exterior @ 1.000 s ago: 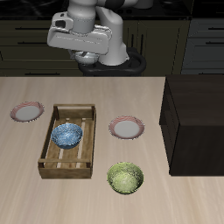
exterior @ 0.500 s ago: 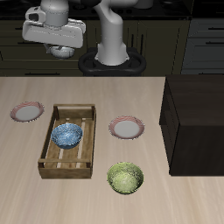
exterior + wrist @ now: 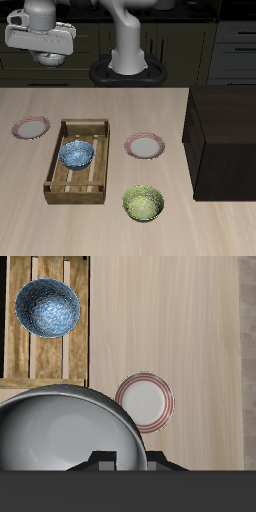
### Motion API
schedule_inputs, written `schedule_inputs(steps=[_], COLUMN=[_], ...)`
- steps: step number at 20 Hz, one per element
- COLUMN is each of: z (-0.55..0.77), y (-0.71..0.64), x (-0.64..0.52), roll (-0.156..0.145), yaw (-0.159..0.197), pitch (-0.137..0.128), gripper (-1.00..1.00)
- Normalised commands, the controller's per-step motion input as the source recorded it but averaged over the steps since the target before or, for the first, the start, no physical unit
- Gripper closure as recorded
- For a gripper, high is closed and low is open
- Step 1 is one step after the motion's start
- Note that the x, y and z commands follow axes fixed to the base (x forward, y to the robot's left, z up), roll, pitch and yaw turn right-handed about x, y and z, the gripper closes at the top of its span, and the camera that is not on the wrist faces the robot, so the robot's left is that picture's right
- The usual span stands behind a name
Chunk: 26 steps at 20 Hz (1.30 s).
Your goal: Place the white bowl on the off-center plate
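I have the white bowl (image 3: 65, 431) pinched by its rim in my gripper (image 3: 50, 57), held high above the table, so the pickup is done and only the lowering onto the off-center plate (image 3: 30, 127) remains. My fingertips are visible in front of the bowl, which blocks part of the wooden tray (image 3: 45, 346) below.

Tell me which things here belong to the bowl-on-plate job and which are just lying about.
Job:
white bowl, held in the gripper
off-center plate

Lying about:
other plate
wooden tray
blue bowl, inside the tray
yellow-green bowl
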Motion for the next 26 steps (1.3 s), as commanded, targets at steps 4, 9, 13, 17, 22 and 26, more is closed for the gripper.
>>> schedule_inputs(steps=[4, 9, 13, 17, 22, 26], z=[-0.07, 0.0, -0.04, -0.11, -0.34, -0.44], y=[-0.28, -0.33, -0.2, -0.21, -0.14, -0.05], x=[0.04, 0.01, 0.1, 0.16, 0.2, 0.18], roll=[-0.014, -0.023, -0.028, -0.053, -0.034, -0.021], yaw=[-0.012, -0.002, 0.007, 0.005, 0.027, 0.019], pitch=[0.013, -0.003, 0.002, 0.004, 0.033, 0.059], gripper=[1.0, 1.0, 1.0, 1.0, 1.0, 1.0])
